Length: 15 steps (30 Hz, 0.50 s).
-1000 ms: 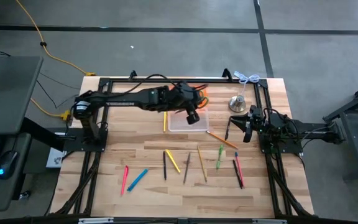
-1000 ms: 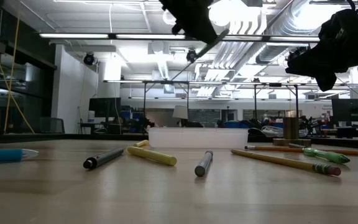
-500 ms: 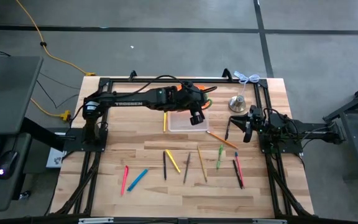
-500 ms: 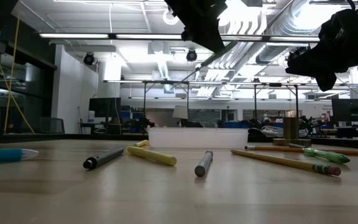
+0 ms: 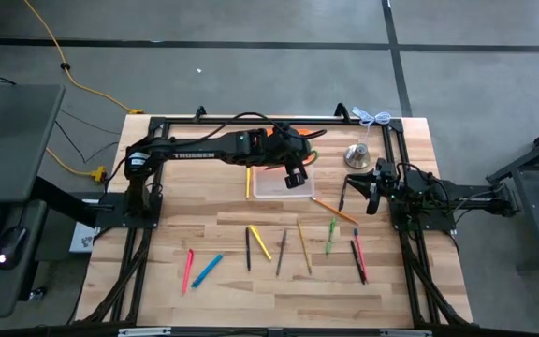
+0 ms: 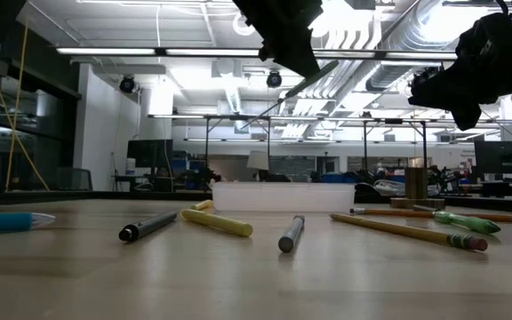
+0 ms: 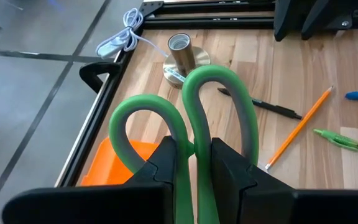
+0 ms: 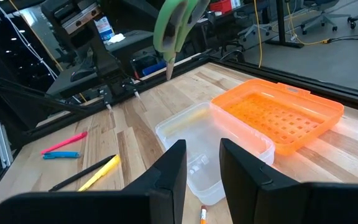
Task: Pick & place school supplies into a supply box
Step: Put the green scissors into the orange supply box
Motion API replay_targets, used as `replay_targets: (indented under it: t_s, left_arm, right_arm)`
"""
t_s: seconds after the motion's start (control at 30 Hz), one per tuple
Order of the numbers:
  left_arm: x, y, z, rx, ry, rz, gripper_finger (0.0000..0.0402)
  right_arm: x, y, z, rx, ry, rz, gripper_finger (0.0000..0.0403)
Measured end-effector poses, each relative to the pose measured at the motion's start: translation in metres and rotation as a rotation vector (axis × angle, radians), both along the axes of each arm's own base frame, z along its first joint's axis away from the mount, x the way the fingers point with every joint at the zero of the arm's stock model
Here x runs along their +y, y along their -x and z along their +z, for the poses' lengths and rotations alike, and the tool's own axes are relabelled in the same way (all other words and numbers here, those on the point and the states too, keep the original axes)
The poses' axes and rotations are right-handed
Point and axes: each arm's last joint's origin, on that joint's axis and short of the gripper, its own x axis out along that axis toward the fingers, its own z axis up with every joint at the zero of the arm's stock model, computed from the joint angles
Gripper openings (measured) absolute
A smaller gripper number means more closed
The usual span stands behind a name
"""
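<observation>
High view: left gripper (image 5: 294, 175) still hangs over the clear supply box, having barely moved.
Grip: left gripper clenched on the green-handled scissors (image 7: 194, 127), loops pointing toward the silver bell (image 7: 183, 55).
Meaning: scissors look lined up for a drop; nothing is inside the box yet.
Right gripper (image 5: 374, 190): parked near the table's right edge, fingers narrowly parted, grasping nothing.
Edges: orange lid (image 8: 278, 112) touches the box's far side.
Open room: pens and pencils (image 5: 280, 251) lie well apart toward the front.
</observation>
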Motion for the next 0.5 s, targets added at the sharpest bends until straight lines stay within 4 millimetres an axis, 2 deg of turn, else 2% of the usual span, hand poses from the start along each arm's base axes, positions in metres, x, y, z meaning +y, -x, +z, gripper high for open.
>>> replay_targets:
  t_s: [0.2,0.43,0.5]
  left_arm:
    - [-0.001,0.002,-0.002,0.028,0.010,-0.008,0.0088]
    - [-0.001,-0.008,-0.019,0.063,0.033,-0.032,0.0088]
    - [-0.002,-0.006,-0.027,0.124,0.045,-0.035,0.0088]
  right_arm:
    - [0.000,0.000,0.000,0.000,0.000,0.000,0.0074]
    - [0.000,0.000,0.000,0.000,0.000,0.001,0.0074]
    - [0.000,0.000,0.000,0.000,0.000,0.000,0.0074]
